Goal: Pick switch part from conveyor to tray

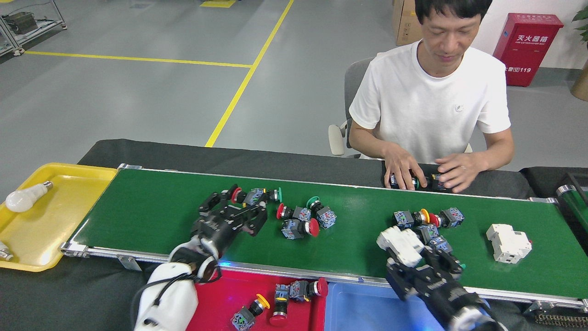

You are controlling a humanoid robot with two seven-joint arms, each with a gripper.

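Yellow tray (69,184) at left holding a white light bulb (25,198), person in a white T-shirt (432,101) seated behind, red fire-extinguisher box (533,41) at back right, cardboard box (404,23), yellow floor lines (248,73), grey floor.

Switch parts (301,220) are sitting mid-conveyor (151,216), a breaker (508,242) is lying far right on it, trays (216,308) are sitting along the near side, and a person (432,110) is sitting behind.

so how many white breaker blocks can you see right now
2. One white breaker block is held in the right pincer at the conveyor's near edge; the other white breaker block lies on the belt's right end. More may be hidden.
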